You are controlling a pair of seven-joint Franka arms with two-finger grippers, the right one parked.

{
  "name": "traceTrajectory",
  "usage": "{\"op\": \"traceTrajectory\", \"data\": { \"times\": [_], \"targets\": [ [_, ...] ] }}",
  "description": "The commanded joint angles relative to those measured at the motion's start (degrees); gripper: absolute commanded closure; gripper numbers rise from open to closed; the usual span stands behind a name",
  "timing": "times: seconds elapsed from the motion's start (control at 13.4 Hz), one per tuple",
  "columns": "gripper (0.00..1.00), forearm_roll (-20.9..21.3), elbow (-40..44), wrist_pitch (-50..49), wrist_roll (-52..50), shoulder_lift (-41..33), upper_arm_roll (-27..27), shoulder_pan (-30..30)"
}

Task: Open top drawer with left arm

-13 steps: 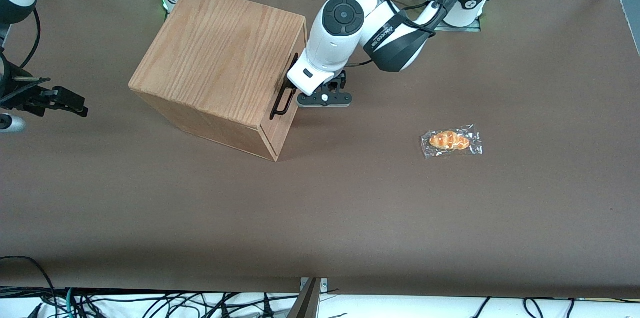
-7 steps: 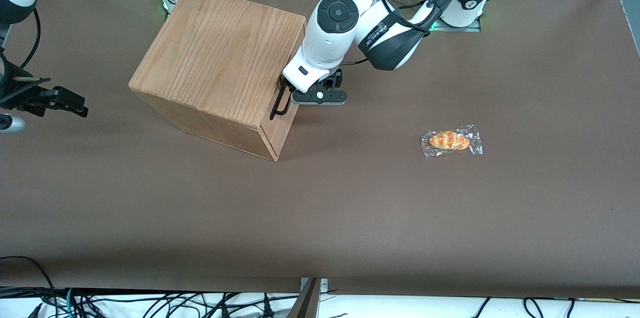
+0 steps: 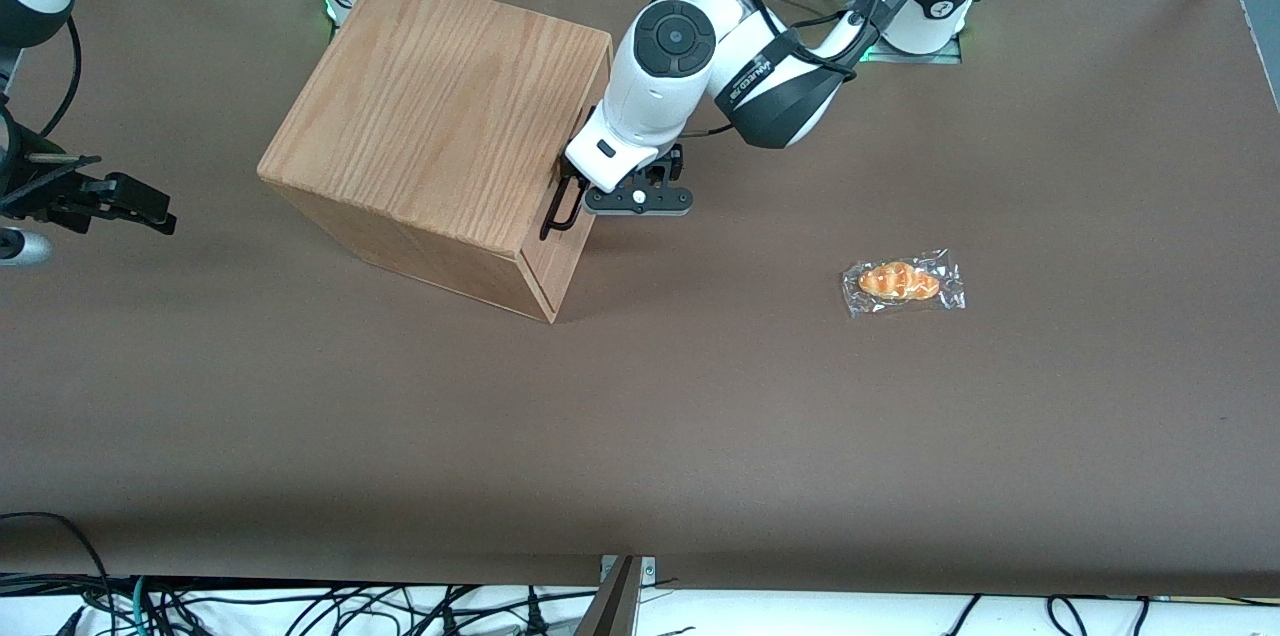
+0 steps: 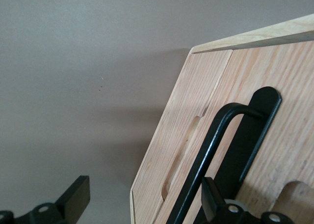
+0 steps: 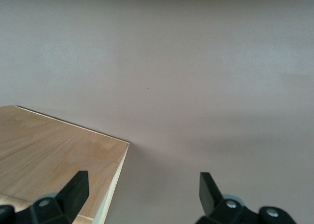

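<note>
Left arm [image 3: 680, 66]: white, dark grey joint cap, bent down over the cabinet's front. Claw [image 3: 572, 188]: black two-finger type on a flat grey bar, set at the drawer front of the oak-grain cabinet [image 3: 440, 116]; its fingers [image 4: 73, 199] stand spread wide, pinching nothing. In the wrist view one finger sits just beside the black bar handle [image 4: 211, 150], close against the wood front, while the other hangs off the cabinet's edge over bare table; the handle's bar is between them. Top drawer [image 3: 570, 216]: light wood, front flush with the cabinet, shut; it lies directly under the claw, its handle [image 3: 562, 206] running past the fingertips toward the front camera. Brown table [image 3: 700, 416]: carries the cabinet. Wrapped bread roll [image 3: 902, 282]: clear packet, lying well apart from the claw, nearer the front camera and toward the working arm's end of the table.
</note>
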Motion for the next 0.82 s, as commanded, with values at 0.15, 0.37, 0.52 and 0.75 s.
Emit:
{"op": "traceTrajectory", "data": {
  "times": [0.15, 0.37, 0.52, 0.75],
  "targets": [
    [0.00, -0.7, 0.4, 1.9, 0.5, 1.7, 0.4, -2.3],
    [0.00, 0.7, 0.4, 2.0, 0.5, 2.5, 0.4, -3.3],
    [0.00, 1.4, 0.4, 2.0, 0.4, 2.5, 0.4, -3.5],
    [0.00, 1.5, 0.4, 1.9, 0.4, 2.4, 0.4, -3.3]
  ]
}}
